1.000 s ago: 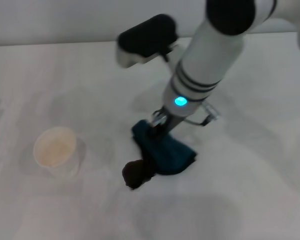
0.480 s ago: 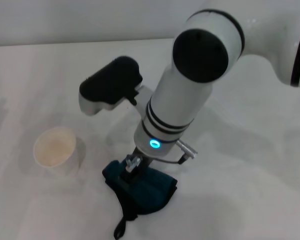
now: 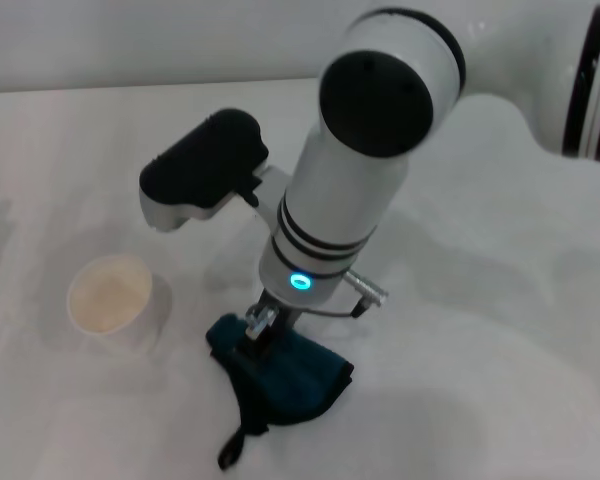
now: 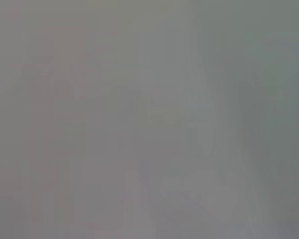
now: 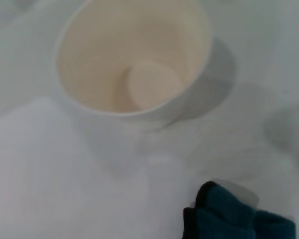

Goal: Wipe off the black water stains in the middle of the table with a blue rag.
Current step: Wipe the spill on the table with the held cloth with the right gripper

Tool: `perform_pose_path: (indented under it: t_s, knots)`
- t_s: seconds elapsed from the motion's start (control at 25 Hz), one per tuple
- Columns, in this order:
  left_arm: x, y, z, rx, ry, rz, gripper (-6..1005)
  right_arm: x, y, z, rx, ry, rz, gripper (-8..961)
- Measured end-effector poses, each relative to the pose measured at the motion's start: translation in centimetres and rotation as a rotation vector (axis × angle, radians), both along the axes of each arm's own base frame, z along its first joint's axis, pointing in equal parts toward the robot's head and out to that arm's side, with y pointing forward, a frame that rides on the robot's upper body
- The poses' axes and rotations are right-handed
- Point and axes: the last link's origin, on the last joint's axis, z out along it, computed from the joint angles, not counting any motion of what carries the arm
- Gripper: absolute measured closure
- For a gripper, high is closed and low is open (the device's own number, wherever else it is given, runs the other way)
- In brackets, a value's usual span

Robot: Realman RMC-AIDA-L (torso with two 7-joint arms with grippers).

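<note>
One blue rag [image 3: 285, 378] is seen bunched on the white table [image 3: 500, 330], directly under the right gripper [image 3: 257, 332]. The rag is held on the table by the gripper, which is pointed down into the cloth's upper edge. Whether the fingers are clenched on the fabric or only pressed against it cannot be told, since they are hidden by the wrist and the folds. A thin black loop [image 3: 232, 450] is trailed from the rag's near corner, on the side of the gripper closest to the robot. No black stain is visible; the spot beneath the gripper is covered by the rag.

Just to the left of the gripper, near but apart from the rag, a cream paper cup [image 3: 113, 302] is stood upright. In the right wrist view the cup [image 5: 134, 64] is shown from above with its mouth open, and a corner of the rag [image 5: 234, 214] is seen just beside it, not touching.

Above the gripper, the right arm [image 3: 365, 170] is shown as a thick white cylinder with black bands and a lit blue-green ring [image 3: 299, 281]. A black-topped camera housing [image 3: 200, 168] is mounted on the wrist, to the left of the arm.

The left wrist view is filled with featureless grey, and the left gripper is not seen anywhere.
</note>
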Motion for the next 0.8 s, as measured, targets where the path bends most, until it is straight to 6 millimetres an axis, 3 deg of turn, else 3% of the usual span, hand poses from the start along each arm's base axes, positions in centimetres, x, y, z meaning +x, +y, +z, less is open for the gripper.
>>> perform_pose_path:
  t_s: [0.28, 0.52, 0.8]
  knots:
    - [-0.1, 0.1, 0.1, 0.001, 0.002, 0.005, 152, 0.3, 1.8, 1.6, 0.059, -0.080, 0.016, 861]
    - [-0.3, 0.1, 0.3, 0.005, 0.009, 0.011, 152, 2.1, 3.1, 2.5, 0.096, -0.165, -0.012, 861]
    - [-0.3, 0.1, 0.4, 0.006, 0.011, 0.012, 152, 1.9, 2.6, 2.2, 0.078, -0.142, -0.030, 861]
